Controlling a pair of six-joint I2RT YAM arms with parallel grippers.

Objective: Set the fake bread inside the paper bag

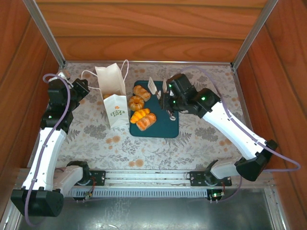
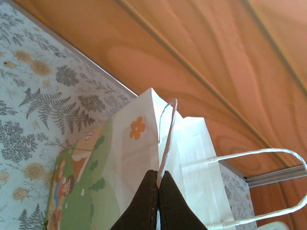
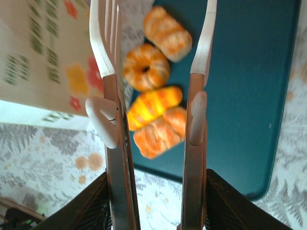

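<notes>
Several glossy orange pieces of fake bread (image 1: pixel 142 92) lie on a dark teal tray (image 1: pixel 168 125). In the right wrist view they are a roll (image 3: pixel 168 32), a ring bun (image 3: pixel 146 67) and two croissants (image 3: pixel 153 106). The white paper bag (image 1: pixel 112 93) stands upright just left of the tray. My left gripper (image 1: pixel 82 86) is shut on the bag's cord handle (image 2: pixel 167 129), beside its floral face (image 2: pixel 134 158). My right gripper (image 1: pixel 168 98), part open, holds a pair of white-tipped tongs (image 3: pixel 194 120). The tongs' arms stand apart above the bread, with nothing between them.
Wooden walls (image 1: pixel 144 28) close in the floral tablecloth (image 1: pixel 201 143) at the back and on both sides. The bag stands close to the back left corner. The tray's right half (image 3: pixel 249 96) is bare.
</notes>
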